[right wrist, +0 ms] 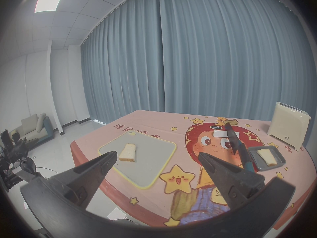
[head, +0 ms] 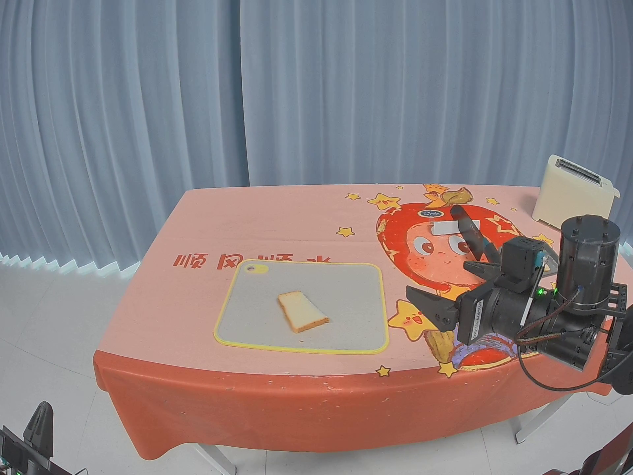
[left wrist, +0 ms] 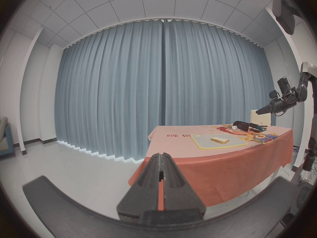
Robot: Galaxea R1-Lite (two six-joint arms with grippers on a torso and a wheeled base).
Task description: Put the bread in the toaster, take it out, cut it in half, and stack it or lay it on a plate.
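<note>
1. Across the middle of the head view: a bench under a salmon-pink cloth with a cartoon print, in front of a blue-grey curtain.
2. Lower centre of that view: a grey cutting board with a yellow rim, flat on the cloth near the bench's front edge.
3. On the board, a little left of its middle: one slice of bread, pale with a brown crust, lying flat and touching nothing but the board.
4. Upper right of the frame, at the bench's far right corner: a cream toaster, upright, slot facing up, well apart from the board.
5. Between board and toaster, over the cartoon face: a dark knife, lying flat with its tip toward the curtain and resting across a small white card.
6. From the right wrist camera: just beside the knife's handle, a small grey tray with a second slice lying flat inside.
7. Right side of the head view: the right hand, above the bench's front right part and pointing toward the board — fingers spread wide, gripping nothing.
8. From the left wrist camera: the left hand, out over the floor and well apart from the bench — fingers pressed together, nothing between them.
</note>
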